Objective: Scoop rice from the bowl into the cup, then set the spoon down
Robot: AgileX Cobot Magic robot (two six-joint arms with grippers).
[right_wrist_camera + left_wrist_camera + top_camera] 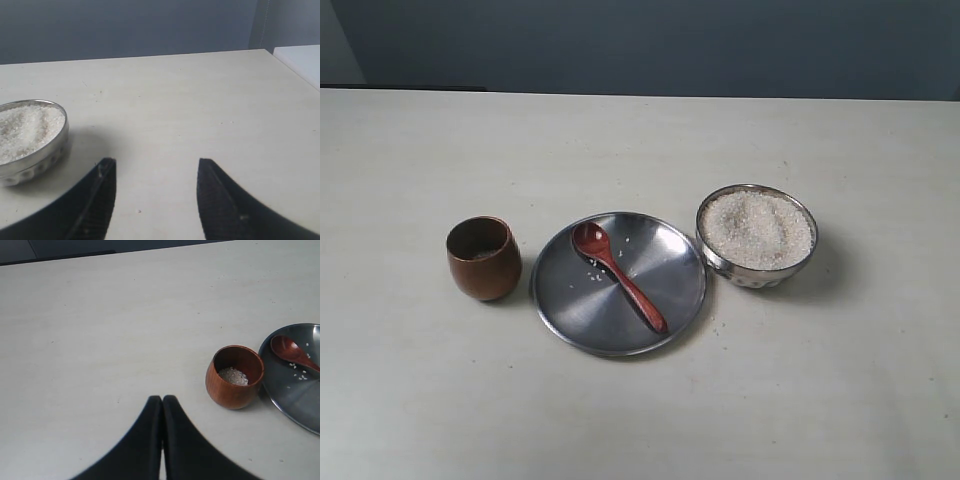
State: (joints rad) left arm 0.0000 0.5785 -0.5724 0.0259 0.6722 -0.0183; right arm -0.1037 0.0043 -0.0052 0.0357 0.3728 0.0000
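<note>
Exterior view: neither arm reaches into the picture. On the pale counter (640, 410) three things stand in a row. The brown wooden cup (483, 258) is on the left pincer's side and the shiny steel bowl (756, 274) on the right pincer's side, with a flat steel plate (670, 262) between them. The bowl is filled nearly to its rim with white rice (757, 228). The dark red wooden spoon (618, 275) lies on the plate, scoop end towards the cup and a few loose grains beside it. The cup's inside is too dim here to read.

Left wrist view: the left pincer (162, 402) has its two black tips pressed together and grips nothing. The cup (227, 392) stands upright beyond the tips and off to one side, clear of them, with a small heap of rice at its bottom. Past the cup, the plate and the spoon are both cut off by the picture's edge, so only the scoop and the start of the handle show.

Right wrist view: the right pincer (156, 167) is half open, with bare counter between its tips. The bowl (35, 161) sits just beyond one tip without touching it, partly cut off by the edge.
</note>
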